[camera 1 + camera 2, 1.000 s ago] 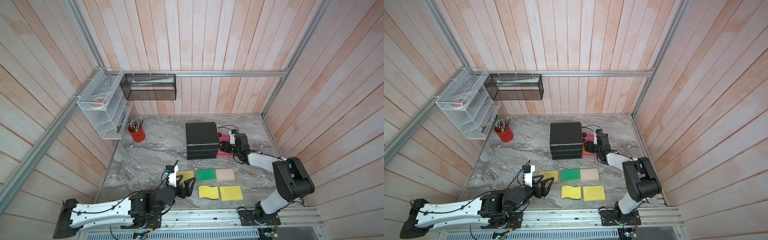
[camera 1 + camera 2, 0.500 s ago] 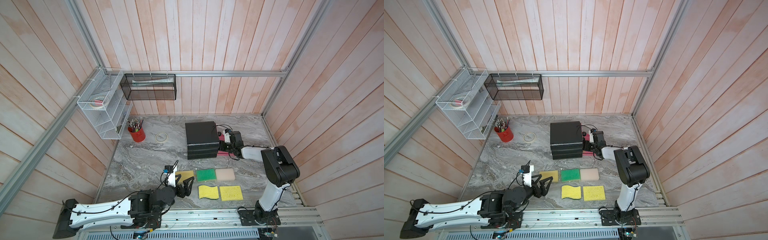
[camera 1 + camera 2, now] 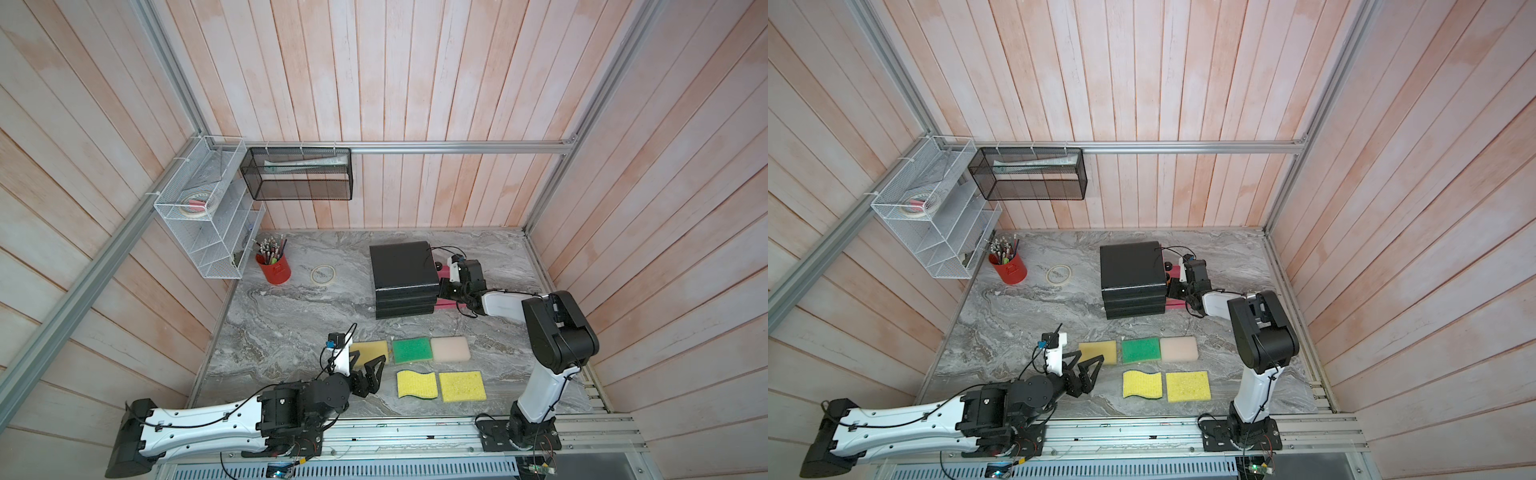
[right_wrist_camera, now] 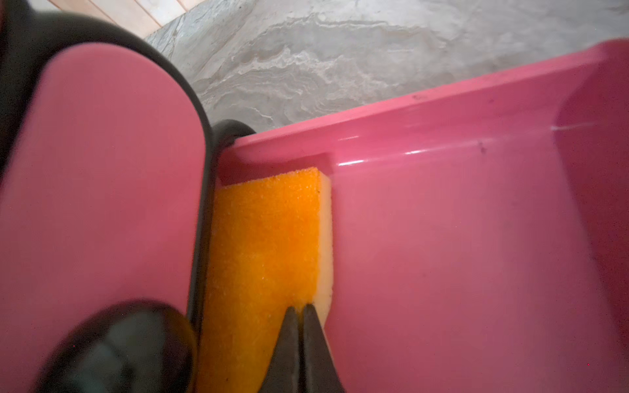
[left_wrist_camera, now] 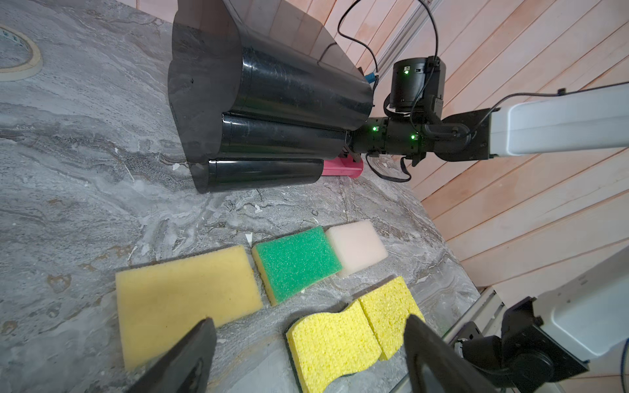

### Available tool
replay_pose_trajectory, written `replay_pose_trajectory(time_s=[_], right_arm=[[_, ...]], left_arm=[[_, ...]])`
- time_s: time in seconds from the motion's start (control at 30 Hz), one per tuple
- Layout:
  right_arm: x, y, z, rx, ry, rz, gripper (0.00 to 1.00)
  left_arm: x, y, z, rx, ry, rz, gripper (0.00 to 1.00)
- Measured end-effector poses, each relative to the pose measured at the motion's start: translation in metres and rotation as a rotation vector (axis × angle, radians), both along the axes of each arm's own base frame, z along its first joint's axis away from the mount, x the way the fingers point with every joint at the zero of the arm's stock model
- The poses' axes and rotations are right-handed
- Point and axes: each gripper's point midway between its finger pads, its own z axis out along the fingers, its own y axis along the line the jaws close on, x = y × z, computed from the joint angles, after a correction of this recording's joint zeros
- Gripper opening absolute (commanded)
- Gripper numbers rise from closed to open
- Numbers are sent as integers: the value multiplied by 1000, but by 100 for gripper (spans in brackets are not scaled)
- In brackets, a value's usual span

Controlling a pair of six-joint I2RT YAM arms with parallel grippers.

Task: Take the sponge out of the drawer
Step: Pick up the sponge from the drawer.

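Sponge (image 4: 265, 245), orange top over a cream base, lies in the open pink drawer (image 4: 442, 238) at the cabinet's (image 3: 401, 266) right side. It sits against the drawer wall, partly tucked under the cabinet front.

Right pincer (image 4: 299, 308) reaches into the drawer. Its tips are together on the sponge's top near the orange/cream edge. Cannot tell whether any foam is caught between them.

Left pincer (image 5: 308, 320) hangs over the tabletop (image 3: 299, 316) in front of the cabinet, fingers wide apart and holding nothing. Five spare sponges (image 5: 296, 262) lie in two rows below it.

Risks, judged:
- The bite looks thin or empty, so a lift may come away bare or drop the sponge back.
- The hidden part may snag under the cabinet front if pulled straight up. Sliding it outward first looks safer.
- Tips dragging on the drawer floor could pull the drawer or shift the light cabinet.

Writing: print on the tape roll (image 5: 17, 58) left of the cabinet is too small to read. No brands or labels are legible anywhere.
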Motion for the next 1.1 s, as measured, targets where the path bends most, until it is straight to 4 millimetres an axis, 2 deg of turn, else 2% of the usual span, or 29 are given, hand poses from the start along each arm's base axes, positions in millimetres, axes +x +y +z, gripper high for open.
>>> replay_pose_trajectory(time_s=[0.07,0.2,0.33,0.47,0.53,0.63,0.77,0.97,1.1], right_arm=[[-3,-10,14,-17,-19,-48,0],[-4,-34,55,-32,-100,-168,0],[-11,-62,77,-32,-143,-294,0],[-34,-86,91,-2,-178,-406,0],[-47,-94,106,37,-216,-449,0],[-68,-100,141,158,-324,-493,0],[-96,-89,185,371,-475,-488,0],[-131,-34,206,629,-534,-350,0],[-152,-8,219,762,-563,-278,0]], left_arm=[[0,0,0,-2,0,0,89],[0,-1,1,-4,-1,-1,89],[0,-4,2,-6,-10,-10,89],[0,-13,5,0,-45,-37,91],[1,-20,8,3,-72,-55,92],[1,-34,15,4,-120,-95,95],[3,-56,28,-23,-173,-164,95],[25,-83,66,-116,-239,-211,96],[31,-104,88,-153,-278,-261,96]])
